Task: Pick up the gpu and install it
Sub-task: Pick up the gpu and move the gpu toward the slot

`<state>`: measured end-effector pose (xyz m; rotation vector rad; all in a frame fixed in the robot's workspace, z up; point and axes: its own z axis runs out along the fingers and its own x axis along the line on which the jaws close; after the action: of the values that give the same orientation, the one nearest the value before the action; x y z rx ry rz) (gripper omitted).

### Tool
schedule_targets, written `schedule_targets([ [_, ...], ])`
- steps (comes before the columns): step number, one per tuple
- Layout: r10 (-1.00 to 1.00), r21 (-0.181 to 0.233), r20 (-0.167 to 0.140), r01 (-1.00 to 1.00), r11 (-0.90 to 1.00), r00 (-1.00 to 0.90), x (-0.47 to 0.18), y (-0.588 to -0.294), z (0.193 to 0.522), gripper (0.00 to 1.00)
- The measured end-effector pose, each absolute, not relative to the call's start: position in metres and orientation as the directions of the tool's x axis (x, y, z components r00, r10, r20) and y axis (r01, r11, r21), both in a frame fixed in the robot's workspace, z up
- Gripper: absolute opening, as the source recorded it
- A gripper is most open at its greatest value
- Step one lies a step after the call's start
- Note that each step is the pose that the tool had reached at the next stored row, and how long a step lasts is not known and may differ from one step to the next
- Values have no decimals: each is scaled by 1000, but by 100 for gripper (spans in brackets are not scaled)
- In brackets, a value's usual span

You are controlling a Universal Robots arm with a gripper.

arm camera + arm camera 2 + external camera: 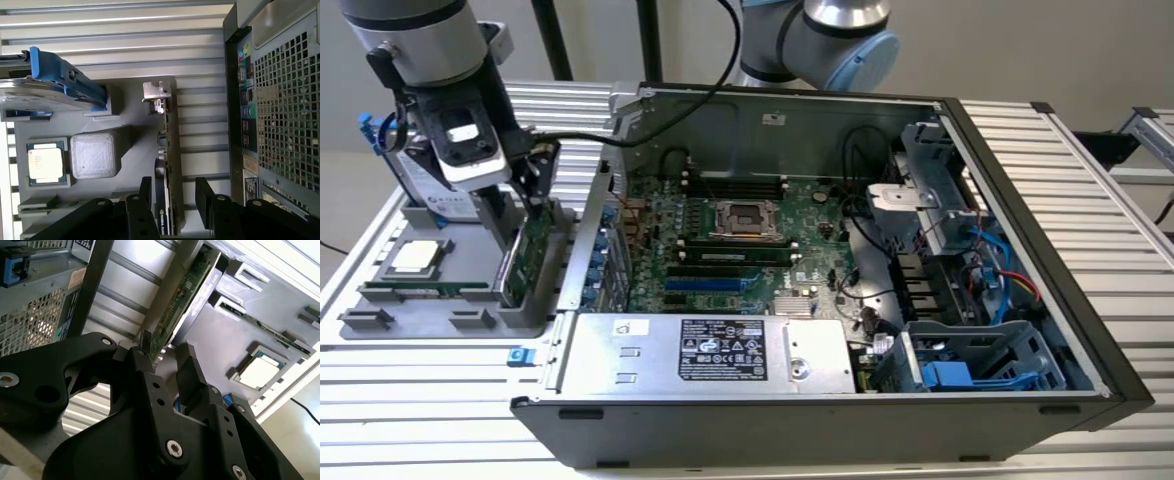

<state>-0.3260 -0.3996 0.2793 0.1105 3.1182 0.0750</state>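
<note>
One slatted metal desk [1074,190] carries everything we see. On it the open computer case [787,425] lies on its side. Just beside the case, toward the exterior view's left, sits a gray parts tray [400,325]. We find the gpu [520,255] not yet in the case: it stands on its long edge in a slot of that tray, thin side up. In the first wrist view its long axis runs from under the hand [175,186] away to the silver end bracket [157,95]. We judge the hand to be directly above the middle of the card, so the gpu lies straight below it. The hand is spread apart, and its fingers [205,192] stand one to each flat face of the card. A gap shows on both sides, so nothing is clamped.
</note>
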Motion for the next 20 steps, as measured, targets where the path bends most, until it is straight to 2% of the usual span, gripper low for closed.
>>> schedule_targets([
  [20,71,49,-19,70,996,-997,-326,-400,270,100],
])
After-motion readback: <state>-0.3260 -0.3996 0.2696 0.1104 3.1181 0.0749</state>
